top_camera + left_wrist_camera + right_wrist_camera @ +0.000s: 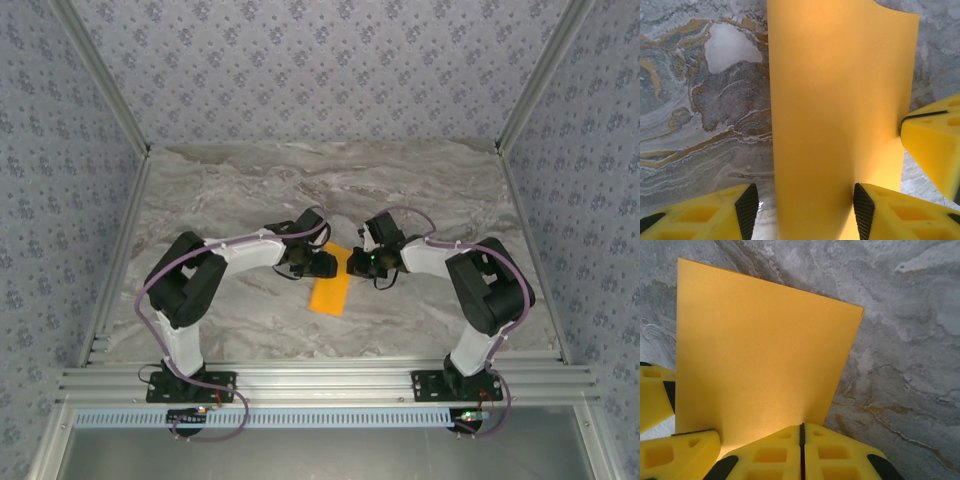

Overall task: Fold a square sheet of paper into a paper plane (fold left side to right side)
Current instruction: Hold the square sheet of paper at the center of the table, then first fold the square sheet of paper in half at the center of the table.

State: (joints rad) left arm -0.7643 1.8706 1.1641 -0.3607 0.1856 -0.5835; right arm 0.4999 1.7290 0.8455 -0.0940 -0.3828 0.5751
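— Square sheet of paper: where does it lie?
— On the middle of the table, between both grippers. From above it shows as a narrow orange strip, and one far corner curls up.
— And the right gripper?
— Its jaws are pressed together at the sheet's edge, apparently pinching it, probably to hold the sheet still.
— The left gripper?
— Its fingers are apart and straddle the sheet, one pad against it. It likely works the fold of the left side.
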